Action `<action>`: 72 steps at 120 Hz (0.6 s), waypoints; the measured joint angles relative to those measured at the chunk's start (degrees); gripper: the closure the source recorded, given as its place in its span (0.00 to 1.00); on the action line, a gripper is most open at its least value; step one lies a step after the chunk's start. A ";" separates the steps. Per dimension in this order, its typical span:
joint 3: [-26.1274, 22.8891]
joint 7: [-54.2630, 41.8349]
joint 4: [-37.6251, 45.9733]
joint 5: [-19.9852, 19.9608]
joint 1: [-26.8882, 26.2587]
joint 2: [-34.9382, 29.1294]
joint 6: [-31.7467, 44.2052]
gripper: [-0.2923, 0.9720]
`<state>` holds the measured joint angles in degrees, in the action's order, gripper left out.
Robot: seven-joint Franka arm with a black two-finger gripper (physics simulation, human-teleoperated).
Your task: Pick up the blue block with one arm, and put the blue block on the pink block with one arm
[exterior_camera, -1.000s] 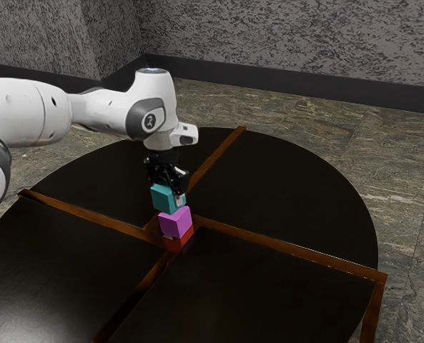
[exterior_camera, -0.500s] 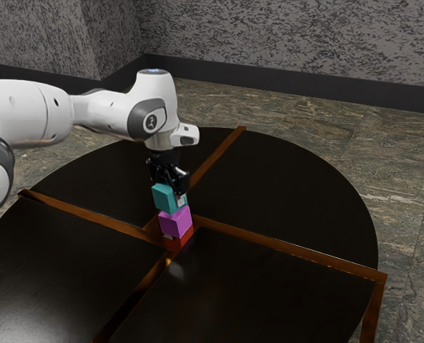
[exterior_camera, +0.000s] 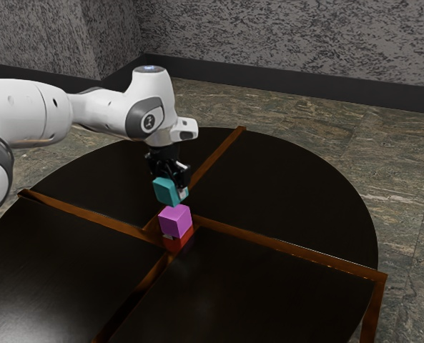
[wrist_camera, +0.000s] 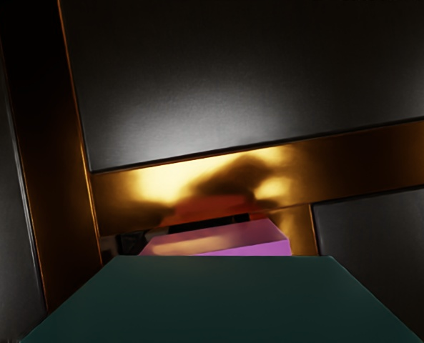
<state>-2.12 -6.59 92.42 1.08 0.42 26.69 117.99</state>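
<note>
The black gripper (exterior_camera: 174, 184) is clamped on the blue block (exterior_camera: 165, 191), a finger on each of two opposite sides, the block sitting slightly tilted in the grip. It's a matte teal-blue cube, and it hangs just above the pink block (exterior_camera: 174, 220) with a clear gap between them. The pink block, smooth and flat-faced, rests on a red block (exterior_camera: 177, 241) at the crossing of the glossy wooden strips (exterior_camera: 283, 249). In the wrist view the blue block (wrist_camera: 219, 300) lies broad under the hand, the pink block (wrist_camera: 226, 246) beyond it. The round table (exterior_camera: 283, 179) is dark and polished; the white arm (exterior_camera: 90, 111) is smooth and rounded
</note>
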 joint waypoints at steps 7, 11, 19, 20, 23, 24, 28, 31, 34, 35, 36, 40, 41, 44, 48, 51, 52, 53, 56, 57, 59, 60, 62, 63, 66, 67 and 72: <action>0.05 1.43 0.17 -0.04 0.04 -0.01 0.05 0.51; 0.06 2.25 0.46 -0.05 0.08 0.03 0.07 0.51; 0.07 3.80 0.75 -0.07 0.14 0.20 0.13 0.51; 0.07 3.99 0.77 -0.07 0.14 0.22 0.14 0.51; 0.07 4.52 0.81 -0.08 0.13 0.27 0.17 0.51; 0.07 4.70 0.83 -0.08 0.13 0.27 0.18 0.51; 0.12 5.37 1.00 -0.09 0.08 0.32 0.22 0.51; 0.13 5.85 1.11 -0.09 0.06 0.36 0.26 0.51; 0.13 6.33 1.17 -0.09 0.05 0.38 0.27 0.51; 0.14 6.49 1.21 -0.08 0.04 0.38 0.27 0.51; 0.14 6.65 1.25 -0.08 0.04 0.37 0.27 0.51; 0.12 7.28 1.44 -0.06 0.03 0.32 0.27 0.51; 0.13 7.43 1.49 -0.06 0.03 0.31 0.27 0.51; 0.14 7.87 1.71 -0.03 0.03 0.29 0.29 0.51; 0.15 8.44 1.89 0.00 0.03 0.27 0.31 0.51; 0.16 8.84 2.00 0.03 0.03 0.26 0.32 0.51; 0.16 8.97 2.03 0.04 0.03 0.26 0.33 0.51; 0.16 9.10 2.05 0.05 0.03 0.26 0.33 0.51; 0.16 9.47 2.10 0.07 0.04 0.29 0.35 0.51; 0.16 9.59 2.12 0.08 0.05 0.30 0.36 0.51; 0.16 9.83 2.13 0.10 0.06 0.31 0.37 0.51; 0.16 9.95 2.14 0.11 0.07 0.31 0.38 0.51; 0.16 10.17 2.16 0.13 0.08 0.32 0.39 0.51; 0.16 10.29 2.16 0.13 0.09 0.32 0.40 0.51; 0.16 10.61 2.21 0.15 0.10 0.36 0.42 0.51; 0.16 10.72 2.23 0.15 0.10 0.37 0.43 0.51; 0.17 11.17 2.40 0.16 0.09 0.40 0.47 0.48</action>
<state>-1.95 4.57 94.82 1.25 0.51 27.09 118.45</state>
